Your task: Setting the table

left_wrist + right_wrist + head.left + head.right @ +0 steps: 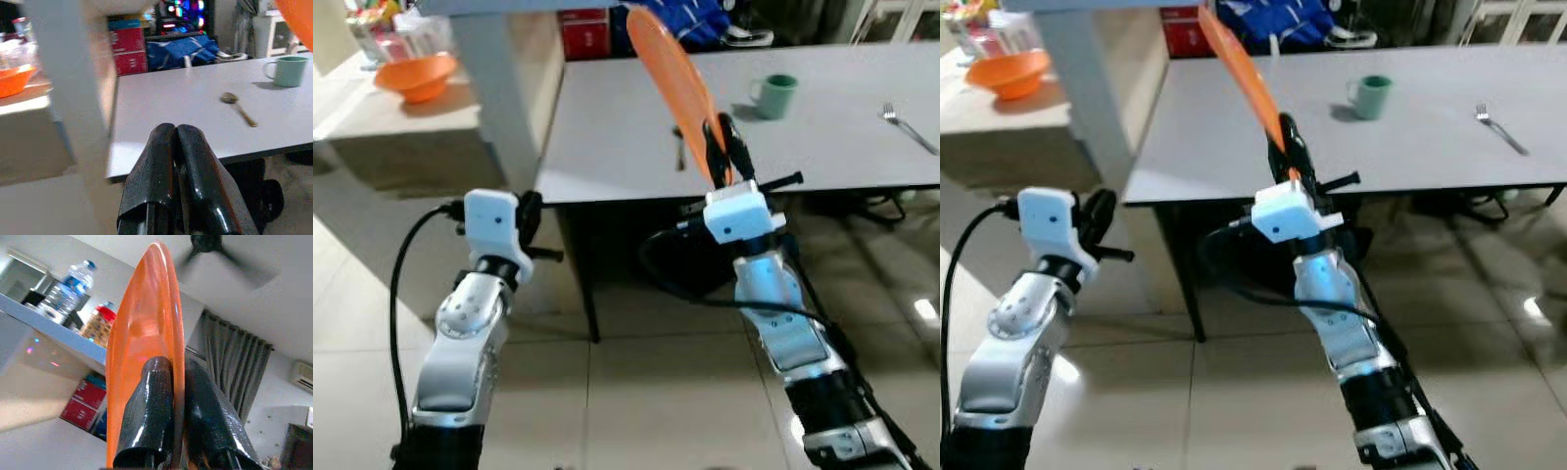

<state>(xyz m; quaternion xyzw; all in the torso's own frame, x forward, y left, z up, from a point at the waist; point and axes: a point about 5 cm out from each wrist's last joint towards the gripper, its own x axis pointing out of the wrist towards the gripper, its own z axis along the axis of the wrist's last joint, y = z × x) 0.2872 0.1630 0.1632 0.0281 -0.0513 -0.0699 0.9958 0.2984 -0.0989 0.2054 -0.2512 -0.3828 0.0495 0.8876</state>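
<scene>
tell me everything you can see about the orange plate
The orange plate looks like smooth, slightly glossy plastic, round with a shallow raised rim. It is held nearly on edge, tilted up and away towards the robot's left, above the near edge of the grey table without touching it. The right claw pinches its lower rim, one black finger on each face, as the right wrist view shows close up. Nothing lies on it, and nothing else touches it.
</scene>
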